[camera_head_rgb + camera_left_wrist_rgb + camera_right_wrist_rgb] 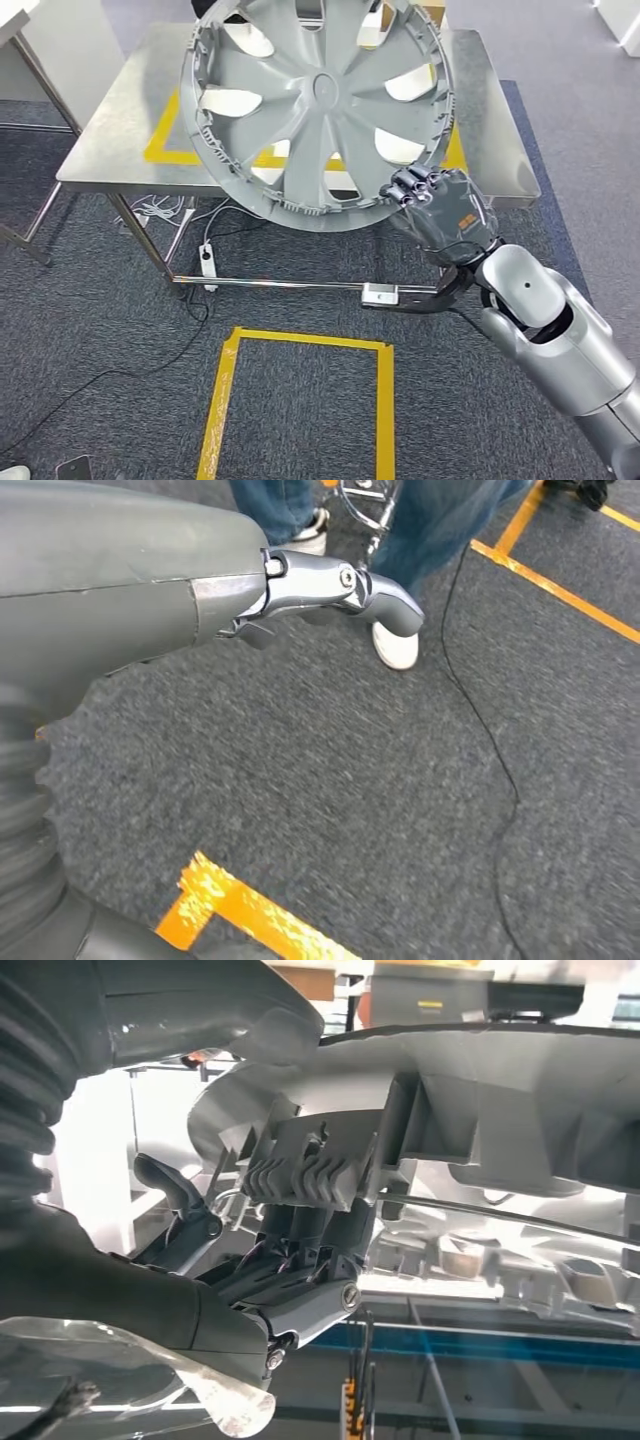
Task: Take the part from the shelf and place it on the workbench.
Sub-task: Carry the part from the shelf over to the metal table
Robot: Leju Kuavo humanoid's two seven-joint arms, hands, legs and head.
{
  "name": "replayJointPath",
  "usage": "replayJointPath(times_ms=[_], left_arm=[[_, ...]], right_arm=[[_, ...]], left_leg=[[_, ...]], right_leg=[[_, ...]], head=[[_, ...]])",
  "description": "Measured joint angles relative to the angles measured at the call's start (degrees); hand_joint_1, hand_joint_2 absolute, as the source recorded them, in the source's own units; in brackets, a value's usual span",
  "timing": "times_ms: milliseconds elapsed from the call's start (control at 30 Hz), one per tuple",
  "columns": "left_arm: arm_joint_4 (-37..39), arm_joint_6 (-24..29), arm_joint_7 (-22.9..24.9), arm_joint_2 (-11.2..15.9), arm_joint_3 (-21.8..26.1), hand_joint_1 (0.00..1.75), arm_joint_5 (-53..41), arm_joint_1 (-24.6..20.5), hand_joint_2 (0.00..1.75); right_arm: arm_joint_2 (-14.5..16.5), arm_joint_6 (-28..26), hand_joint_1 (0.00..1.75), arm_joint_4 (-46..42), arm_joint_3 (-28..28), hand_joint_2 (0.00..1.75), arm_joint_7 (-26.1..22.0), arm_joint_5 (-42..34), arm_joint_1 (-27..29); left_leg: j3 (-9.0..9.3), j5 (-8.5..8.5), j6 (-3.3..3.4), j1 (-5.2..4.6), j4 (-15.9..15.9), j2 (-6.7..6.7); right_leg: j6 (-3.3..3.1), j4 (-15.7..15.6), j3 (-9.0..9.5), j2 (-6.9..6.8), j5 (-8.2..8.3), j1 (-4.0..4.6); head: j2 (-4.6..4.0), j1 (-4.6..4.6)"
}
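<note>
A large grey wheel cover (pixel 317 100) hangs tilted above the steel workbench (pixel 113 130), its ribbed inner side toward me. My right hand (pixel 438 210) grips its lower right rim, fingers curled over the edge. In the right wrist view the fingers (pixel 302 1260) clamp around the cover's clip-lined rim (pixel 317 1160). My left hand (pixel 226 580) hangs over the carpet, its one visible finger extended and nothing in it.
Yellow tape (pixel 162 150) marks a frame on the workbench under the cover. A yellow taped square (pixel 302 345) lies on the carpet in front. A power strip and cables (pixel 205 262) lie under the bench. A person's legs and white shoe (pixel 394 645) stand near my left hand.
</note>
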Motion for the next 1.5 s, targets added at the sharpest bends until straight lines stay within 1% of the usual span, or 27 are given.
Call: replayJointPath(times_ms=[67,133,200,233,333,367,400,467,533,567,700,767,833,867,900,933,1000,1033,1067,1133,1200,1233,1267,1367,1400,1433,1500], left_arm=[[0.05,-0.68,-0.13,0.03,0.01,0.00,-0.27,0.01,1.75],[0.08,-1.12,-0.16,0.15,0.01,0.00,-0.44,0.08,1.75],[0.13,-1.29,-0.19,0.21,0.01,0.00,-0.48,0.10,1.75],[0.14,-1.29,-0.20,0.24,0.01,0.00,-0.48,0.05,1.75],[0.16,-1.32,-0.20,0.24,0.01,0.00,-0.48,0.00,1.75],[0.16,-1.34,-0.20,0.24,0.01,0.00,-0.48,0.03,1.75],[0.16,-1.37,-0.20,0.26,0.01,0.00,-0.48,0.07,1.75],[0.16,-1.52,-0.20,0.32,0.01,0.00,-0.51,0.07,1.75],[0.16,-1.79,-0.20,0.38,0.01,0.00,-0.56,-0.02,1.75],[0.16,-1.92,-0.20,0.39,0.01,0.00,-0.60,-0.08,1.75],[0.16,-2.10,-0.22,0.35,-0.06,0.00,-0.92,0.00,1.75],[0.16,-2.15,-0.23,0.29,-0.12,0.00,-1.04,-0.09,1.75],[0.16,-2.34,-0.23,0.31,-0.16,0.00,-1.11,-0.14,1.75],[0.16,-2.48,-0.23,0.33,-0.21,0.00,-1.16,-0.06,1.75],[0.16,-2.64,-0.23,0.34,-0.28,0.00,-1.21,0.03,1.75],[0.16,-2.80,-0.23,0.34,-0.41,0.00,-1.27,0.10,1.75],[0.16,-3.09,-0.22,0.34,-0.72,0.00,-1.33,0.11,1.75],[0.16,-3.18,-0.22,0.36,-0.86,0.00,-1.34,0.07,1.75],[0.16,-3.26,-0.22,0.38,-0.97,0.00,-1.32,0.06,1.75],[0.16,-3.36,-0.23,0.40,-1.12,0.00,-1.17,0.05,1.75],[0.10,-3.41,-0.25,0.43,-1.31,0.00,-0.99,0.05,1.75],[0.08,-3.42,-0.25,0.43,-1.44,0.00,-0.93,0.01,1.75],[0.06,-3.41,-0.25,0.44,-1.59,0.00,-0.90,-0.02,1.75],[0.07,-3.37,-0.25,0.48,-1.94,0.00,-0.76,0.24,1.75],[0.07,-3.35,-0.25,0.49,-2.03,0.00,-0.70,0.43,1.75],[0.07,-3.33,-0.25,0.51,-2.10,0.00,-0.66,0.59,1.75],[0.08,-3.30,-0.25,0.55,-2.22,0.00,-0.62,0.72,1.75]], right_arm=[[-0.05,-0.30,1.75,0.04,-0.19,1.75,0.15,0.14,0.10],[-0.07,-0.52,1.75,0.04,-0.50,1.75,0.18,0.24,0.38],[-0.11,-0.57,1.75,0.03,-0.80,1.75,0.15,0.27,0.59],[-0.14,-0.57,1.75,0.03,-0.89,1.75,0.16,0.28,0.63],[-0.15,-0.57,1.75,0.03,-0.97,1.75,0.22,0.28,0.74],[-0.15,-0.57,1.75,0.03,-0.97,1.75,0.22,0.28,0.79],[-0.15,-0.57,1.75,0.03,-0.96,1.75,0.21,0.29,0.83],[-0.15,-0.57,1.75,0.03,-0.97,1.75,0.21,0.28,0.85],[-0.16,-0.57,1.75,0.03,-1.05,1.75,0.21,0.27,0.79],[-0.17,-0.57,1.75,0.02,-1.10,1.75,0.20,0.28,0.79],[-0.23,-0.55,1.75,-0.05,-1.20,1.75,0.08,0.40,0.80],[-0.30,-0.55,1.75,-0.07,-1.23,1.75,0.06,0.44,0.67],[-0.42,-0.55,1.75,-0.05,-1.26,1.75,0.08,0.45,0.67],[-0.49,-0.55,1.75,-0.05,-1.26,1.75,0.08,0.45,0.80],[-0.56,-0.55,1.75,-0.05,-1.24,1.75,0.06,0.46,0.94],[-0.64,-0.55,1.75,-0.05,-1.22,1.75,0.02,0.46,1.05],[-0.92,-0.55,1.75,-0.05,-1.22,1.75,-0.02,0.48,1.14],[-1.06,-0.56,1.75,-0.08,-1.23,1.75,-0.01,0.48,1.12],[-1.19,-0.57,1.75,-0.14,-1.26,1.75,0.03,0.49,1.11],[-1.32,-0.63,1.75,-0.38,-1.32,1.75,0.07,0.49,1.19],[-1.40,-0.67,1.75,-0.63,-1.39,1.75,0.04,0.51,1.51],[-1.46,-0.67,1.75,-0.71,-1.42,1.75,0.03,0.52,1.66],[-1.51,-0.67,1.75,-0.78,-1.44,1.75,0.04,0.52,1.78],[-1.59,-0.68,1.75,-0.83,-1.45,1.75,0.10,0.51,2.13],[-1.59,-0.68,1.75,-0.84,-1.45,1.75,0.09,0.51,2.29],[-1.59,-0.68,1.75,-0.84,-1.45,1.75,0.08,0.51,2.44],[-1.59,-0.68,1.75,-0.84,-1.44,1.75,0.06,0.51,2.62]], left_leg=[[-0.37,-0.18,-0.57,-0.10,0.26,-0.27],[-0.50,-0.28,-1.12,-0.08,0.29,-0.32],[-0.91,-1.40,-1.84,-0.05,1.81,0.24],[-1.83,-2.64,-2.24,0.05,4.03,0.64],[-6.86,-6.72,-3.11,0.59,14.31,1.26],[-7.86,-6.80,-3.24,0.73,15.99,1.30],[-7.74,-5.70,-3.27,0.84,15.36,1.34],[-4.82,-1.53,-3.07,0.93,8.72,1.52],[-1.76,0.63,-2.57,0.72,2.38,1.80],[-1.10,0.58,-2.28,0.57,0.93,1.90],[-0.07,-0.13,-0.78,0.46,-0.25,1.82],[0.61,-0.33,-0.05,0.54,-0.73,1.68],[0.95,-0.84,0.46,0.31,-0.74,1.55],[1.25,-1.17,0.60,0.20,-0.73,1.50],[1.70,-1.54,0.67,0.10,-0.72,1.46],[2.30,-1.98,0.66,0.03,-0.72,1.39],[3.58,-2.96,0.45,-0.04,-0.74,1.26],[3.92,-3.40,0.22,-0.12,-0.63,1.18],[4.01,-3.71,-0.04,-0.13,-0.58,1.13],[4.02,-4.15,-0.64,-0.15,-0.55,1.08],[4.10,-4.77,-1.23,-0.10,-0.15,1.24],[3.45,-5.29,-1.59,-0.06,1.37,1.36],[1.90,-6.04,-1.96,0.06,4.19,1.47],[-5.93,-7.44,-2.79,0.59,15.27,1.57],[-7.60,-6.29,-2.87,0.68,16.39,1.58],[-8.13,-3.87,-2.85,0.72,15.16,1.58],[-6.69,2.14,-2.62,0.64,8.43,1.66]], right_leg=[[-0.36,-3.01,1.33,0.34,0.59,0.07],[-0.94,-3.35,1.52,0.33,0.53,0.02],[-1.60,-3.72,2.08,0.13,0.50,-0.21],[-1.89,-3.84,2.40,-0.02,0.44,-0.32],[-2.28,-3.84,2.84,-0.31,0.09,-0.25],[-2.28,-3.83,2.95,-0.35,-0.03,-0.24],[-2.22,-3.82,3.12,-0.36,-0.19,-0.25],[-1.96,-3.83,3.64,-0.40,-0.60,-0.27],[-1.49,-3.88,3.95,-0.46,-0.97,-0.14],[-1.17,-3.95,3.97,-0.49,-1.06,-0.06],[0.11,-3.86,3.95,-0.68,-1.91,-0.11],[0.21,0.82,1.53,-0.54,-4.16,-0.06],[0.10,8.74,-3.15,-0.37,-6.59,0.07],[0.08,11.37,-5.11,-0.36,-6.69,0.09],[0.05,11.83,-6.04,-0.35,-5.52,0.10],[-0.03,10.04,-5.82,-0.35,-3.27,0.11],[-0.29,2.84,-3.16,-0.33,1.70,0.18],[-0.40,-0.46,-1.55,-0.31,2.78,0.27],[-0.59,-2.48,-0.45,-0.28,2.87,0.38],[-1.00,-3.93,0.62,-0.15,1.76,0.57],[-1.54,-4.30,1.45,-0.10,1.13,0.26],[-1.80,-4.50,2.15,-0.17,0.72,0.07],[-1.99,-4.65,2.96,-0.26,0.22,-0.11],[-2.14,-4.72,5.32,-0.37,-1.73,-0.22],[-2.07,-4.73,6.30,-0.33,-2.49,-0.31],[-1.91,-4.74,7.42,-0.30,-3.33,-0.44],[-1.47,-4.94,9.64,-0.27,-5.05,-0.66]], head=[[0.00,0.00],[0.00,-0.02],[0.00,-0.18],[0.00,-0.26],[0.00,-0.41],[0.00,-0.41],[0.00,-0.42],[0.00,-0.42],[0.00,-0.40],[0.00,-0.37],[0.00,-0.29],[0.00,0.03],[0.00,0.33],[0.00,0.38],[0.00,0.40],[0.00,0.40],[0.00,0.39],[0.00,0.36],[0.00,0.35],[0.00,0.34],[0.00,0.34],[0.00,0.28],[0.00,0.22],[0.00,0.13],[0.00,0.15],[0.00,0.14],[0.00,0.17]])
